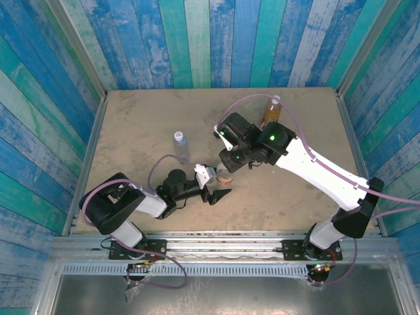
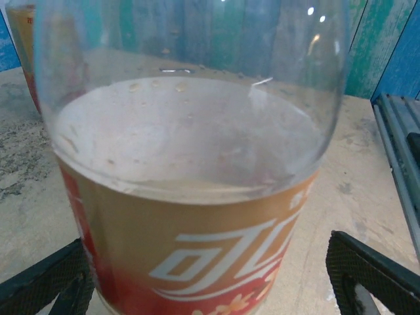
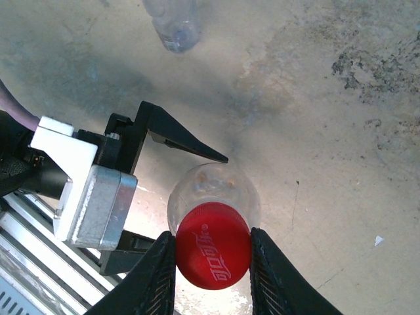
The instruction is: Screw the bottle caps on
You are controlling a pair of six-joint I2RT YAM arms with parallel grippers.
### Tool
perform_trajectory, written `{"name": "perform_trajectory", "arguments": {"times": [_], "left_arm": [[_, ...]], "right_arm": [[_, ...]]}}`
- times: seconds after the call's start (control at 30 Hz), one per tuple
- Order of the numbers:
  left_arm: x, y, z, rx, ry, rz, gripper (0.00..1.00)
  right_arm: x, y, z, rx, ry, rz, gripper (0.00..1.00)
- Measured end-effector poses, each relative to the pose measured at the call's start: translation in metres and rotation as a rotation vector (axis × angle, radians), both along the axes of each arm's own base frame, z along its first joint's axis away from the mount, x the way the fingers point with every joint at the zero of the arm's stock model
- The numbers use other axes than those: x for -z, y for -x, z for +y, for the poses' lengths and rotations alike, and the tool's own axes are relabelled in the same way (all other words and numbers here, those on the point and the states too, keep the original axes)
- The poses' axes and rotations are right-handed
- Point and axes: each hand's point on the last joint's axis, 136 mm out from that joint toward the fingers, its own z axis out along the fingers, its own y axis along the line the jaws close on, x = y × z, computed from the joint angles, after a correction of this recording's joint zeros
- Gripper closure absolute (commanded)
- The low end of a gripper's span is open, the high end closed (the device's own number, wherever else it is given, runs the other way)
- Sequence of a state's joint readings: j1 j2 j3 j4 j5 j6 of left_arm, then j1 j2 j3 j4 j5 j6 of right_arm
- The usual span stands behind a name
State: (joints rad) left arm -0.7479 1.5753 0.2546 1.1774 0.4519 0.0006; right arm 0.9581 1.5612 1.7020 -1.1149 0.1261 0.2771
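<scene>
The red-labelled bottle (image 2: 197, 249) stands upright mid-bench, clear above its label, with the red cap (image 3: 213, 244) on its neck. The bluish bottle (image 1: 181, 149) stands to its far left and the amber bottle (image 1: 271, 115) near the far edge, right. Both wear pale caps.

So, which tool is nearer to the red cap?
Right. The right tool grips the red cap from both sides; the left tool stands open lower down, around the bottle.

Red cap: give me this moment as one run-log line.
step: red cap on labelled bottle | right gripper: shut on red cap | left gripper: open, flanking labelled bottle | labelled bottle: upright
</scene>
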Motion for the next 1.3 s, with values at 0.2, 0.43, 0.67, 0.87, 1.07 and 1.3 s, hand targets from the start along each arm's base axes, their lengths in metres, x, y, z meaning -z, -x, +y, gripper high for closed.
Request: {"name": "perform_trajectory", "arguments": {"times": [0.2,0.43,0.67,0.87,1.07,1.3], "left_arm": [[-0.013,-0.002,0.003,-0.008,0.076,-0.002,0.12],[-0.029,-0.008,-0.008,0.028,0.115,-0.03,0.25],[-0.029,-0.011,-0.012,0.037,0.118,-0.031,0.44],[-0.029,-0.01,-0.012,0.048,0.115,-0.029,0.45],[-0.028,-0.008,-0.013,0.065,0.1,-0.044,0.45],[-0.027,0.003,-0.011,0.115,0.027,-0.061,0.44]], "right_arm": [[0.0,0.002,0.002,-0.035,0.001,0.003,0.76],[0.0,0.004,0.004,-0.054,-0.005,0.007,0.75],[0.0,0.003,0.004,-0.054,-0.005,0.008,0.71],[0.001,0.004,0.002,-0.065,0.005,0.011,0.45],[-0.007,0.006,0.003,-0.126,-0.005,-0.021,0.25],[-0.055,0.033,-0.013,-0.401,-0.068,-0.214,0.25]]}}
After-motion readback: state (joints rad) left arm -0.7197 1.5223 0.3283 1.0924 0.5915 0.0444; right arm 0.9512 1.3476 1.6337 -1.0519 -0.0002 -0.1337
